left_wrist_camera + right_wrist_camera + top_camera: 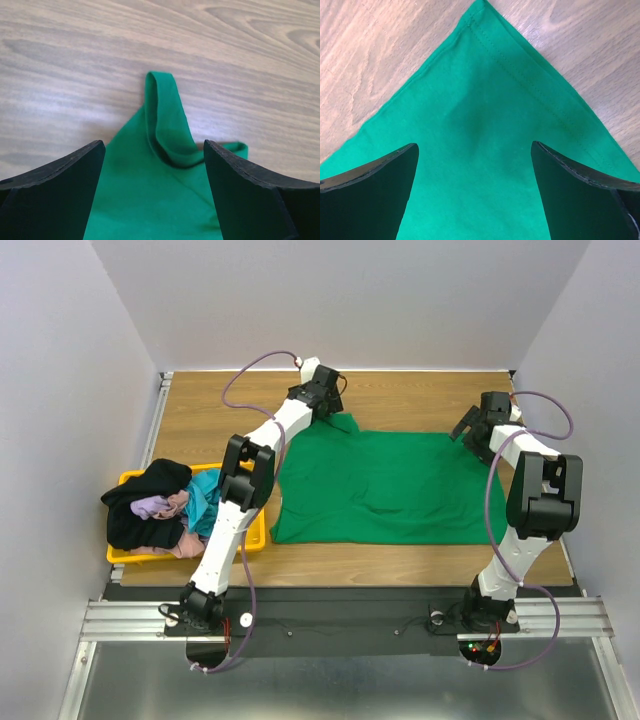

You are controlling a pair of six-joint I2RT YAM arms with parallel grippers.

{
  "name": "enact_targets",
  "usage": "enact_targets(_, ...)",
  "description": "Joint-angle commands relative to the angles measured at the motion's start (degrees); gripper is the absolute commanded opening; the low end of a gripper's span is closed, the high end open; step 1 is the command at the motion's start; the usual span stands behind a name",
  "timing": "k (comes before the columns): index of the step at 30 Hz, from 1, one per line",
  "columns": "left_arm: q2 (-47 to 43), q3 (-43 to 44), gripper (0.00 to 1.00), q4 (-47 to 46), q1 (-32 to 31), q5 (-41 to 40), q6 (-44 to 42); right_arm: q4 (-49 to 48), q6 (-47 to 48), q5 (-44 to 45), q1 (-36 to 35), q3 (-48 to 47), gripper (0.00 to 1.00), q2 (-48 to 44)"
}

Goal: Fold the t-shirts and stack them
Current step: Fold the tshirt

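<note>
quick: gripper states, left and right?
Left gripper: open, holding nothing, over a folded corner of the green shirt.
Right gripper: open, holding nothing, over a hemmed corner of the same shirt.

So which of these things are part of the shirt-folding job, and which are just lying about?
Part of the job: green shirt, spread out; heap of black, teal and pink shirts; left pincer and right pincer, both open over the green shirt's far corners.
Just lying about: yellow bin holding the heap; wooden table.
</note>
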State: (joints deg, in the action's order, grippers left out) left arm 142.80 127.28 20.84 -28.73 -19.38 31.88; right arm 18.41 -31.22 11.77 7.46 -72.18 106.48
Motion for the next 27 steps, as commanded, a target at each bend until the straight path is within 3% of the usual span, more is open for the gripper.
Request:
enact_targets(1,0.98,5.68,0.88,-5.00,1.57,0.04,-2.60,-2.07,1.95,0.53,0.27,-1.82,1.00,-1.18)
enact_targets(6,3.53,7.71,0.81,-8.62,1.92,1.79,-2.78,-2.42,2.39,1.32,0.27,-1.38,1.00,-1.80)
enact_targets(8,4.59,9.21,0.74,-8.97,1.92,2.76,-3.05,-2.51,2.40,1.59,0.27,-1.29,1.00,-1.71)
enact_targets(18,6.70,7.81,0.56,-9.24,1.92,4.79,-1.73,-2.42,2.66,3.17,0.27,-3.66,1.00,-0.66)
enact_targets(24,7.31,7.80,0.33,-10.12,1.92,4.52,-1.64,-2.33,3.62,3.87,0.27,-6.83,1.00,0.40)
enact_targets(27,7.32,7.72,0.03,-10.20,1.92,4.44,-1.47,-2.42,4.06,4.40,0.27,-8.85,1.00,2.15)
